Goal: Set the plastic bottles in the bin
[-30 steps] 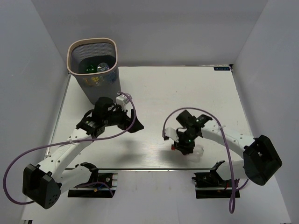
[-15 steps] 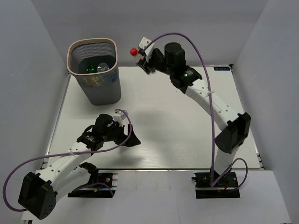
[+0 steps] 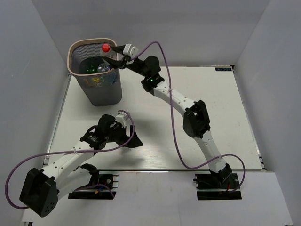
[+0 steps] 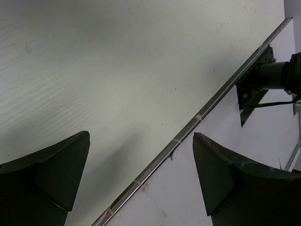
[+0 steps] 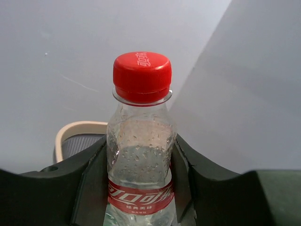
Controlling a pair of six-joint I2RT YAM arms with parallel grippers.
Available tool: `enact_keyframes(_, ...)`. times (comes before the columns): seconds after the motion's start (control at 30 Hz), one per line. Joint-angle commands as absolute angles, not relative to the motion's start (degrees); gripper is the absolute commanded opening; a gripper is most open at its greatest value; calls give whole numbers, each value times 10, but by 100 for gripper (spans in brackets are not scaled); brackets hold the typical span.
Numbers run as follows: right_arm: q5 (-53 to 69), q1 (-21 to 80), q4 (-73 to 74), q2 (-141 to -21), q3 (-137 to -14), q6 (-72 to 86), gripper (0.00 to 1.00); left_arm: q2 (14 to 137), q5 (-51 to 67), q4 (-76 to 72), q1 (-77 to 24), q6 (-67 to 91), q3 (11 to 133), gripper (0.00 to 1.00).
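My right gripper [image 3: 115,55] is shut on a clear plastic bottle [image 3: 109,51] with a red cap and a red label, holding it over the right rim of the bin [image 3: 75,47]. In the right wrist view the bottle [image 5: 141,150] stands upright between the dark fingers [image 5: 91,183], and the beige bin rim [image 5: 70,129] shows behind it. Other bottles lie inside the bin, one green [image 3: 89,69] and one clear [image 3: 104,67]. My left gripper [image 3: 132,137] hangs open over the table's front left; nothing sits between its fingers [image 4: 56,174].
The grey mesh bin stands at the table's [image 3: 188,103] back left corner. The table's metal front edge [image 4: 188,129] runs diagonally below my left gripper. The right arm's base mount [image 4: 256,89] lies past that edge. Grey walls close in three sides.
The right arm lifted the bottle off the front right of the table, swung to the back, then left over the bin. The left arm drew back toward the front.
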State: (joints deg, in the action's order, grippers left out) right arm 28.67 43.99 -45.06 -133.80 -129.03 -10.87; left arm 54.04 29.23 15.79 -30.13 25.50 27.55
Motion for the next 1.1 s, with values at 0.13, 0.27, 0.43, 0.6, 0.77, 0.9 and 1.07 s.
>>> enact_keyframes(0.13,243,454,-572,-1411,-1350,-37,39,555,312,153,-304,242,272,100)
enact_keyframes(0.27,228,453,-559,-1401,-1344,-33,90,567,317,158,-304,231,272,100)
enact_keyframes(0.43,198,447,-500,-1348,-1346,-39,90,600,317,148,-304,214,289,100)
enact_keyframes(0.6,160,427,-344,-1224,-1312,-54,90,641,323,124,-304,196,313,100)
enact_keyframes(0.77,134,388,-34,-1074,-1179,-98,90,655,328,88,-304,191,330,100)
enact_keyframes(0.9,109,365,280,-1042,-1146,-126,90,655,328,72,-304,198,336,100)
enact_keyframes(1.07,-39,340,361,-877,-859,-100,90,650,326,63,-309,203,361,100)
